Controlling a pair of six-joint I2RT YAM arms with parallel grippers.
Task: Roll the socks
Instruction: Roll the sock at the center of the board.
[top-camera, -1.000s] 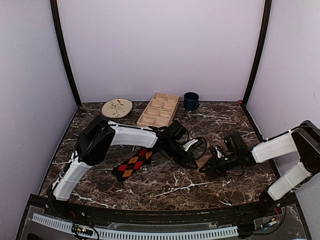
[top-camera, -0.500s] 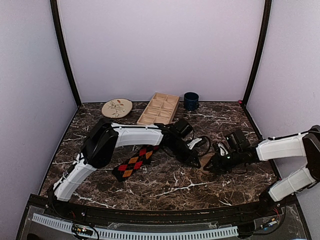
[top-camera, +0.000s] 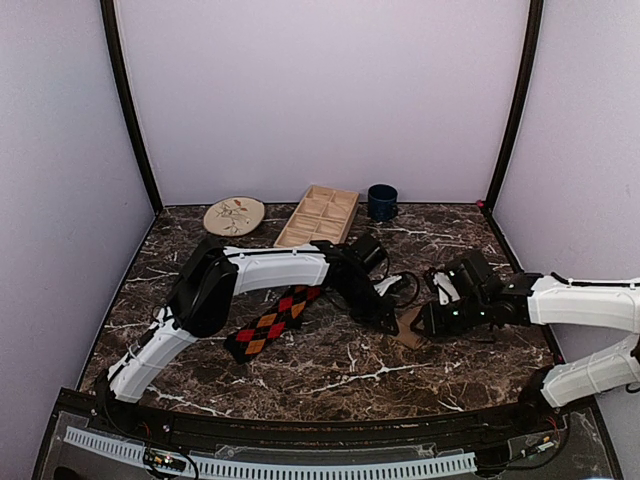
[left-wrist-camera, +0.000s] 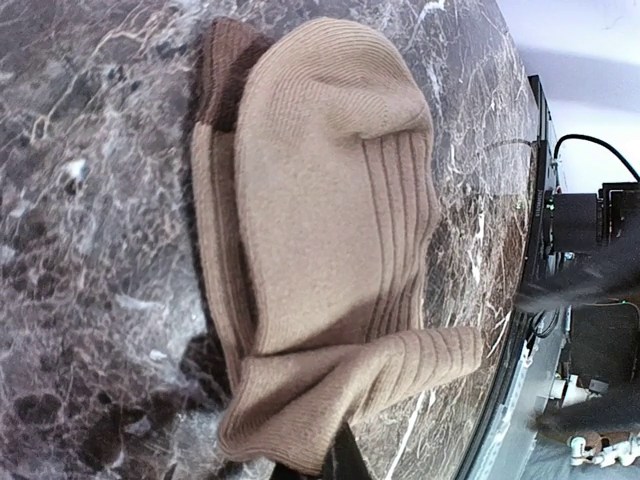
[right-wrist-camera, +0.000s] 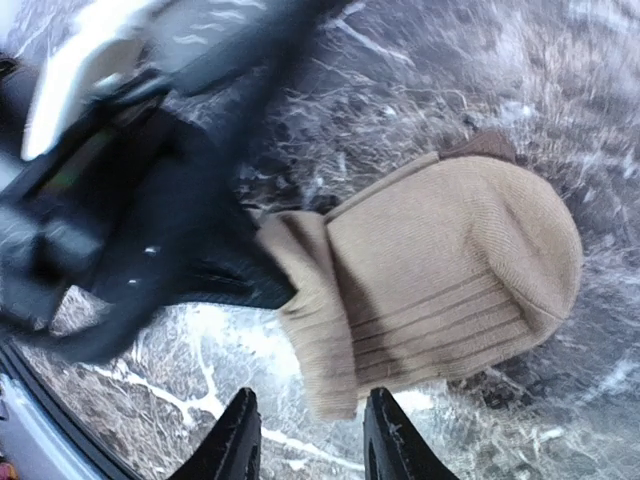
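Centre frame, the left gripper (right-wrist-camera: 272, 288) is pinching the tan sock (right-wrist-camera: 450, 260) by its cuff; at bottom, the right gripper (right-wrist-camera: 308, 425) is hanging part-open, empty

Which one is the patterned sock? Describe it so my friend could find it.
On the dark marble table, look left of centre, beside the left arm's white forearm. The patterned sock lies flat and diagonal there: black with red and orange diamonds, unlike the plain tan sock to its right.

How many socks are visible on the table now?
2. The argyle sock lies flat left of centre. The tan sock lies folded at the centre, its edge pinched by the left gripper. No other is visible.
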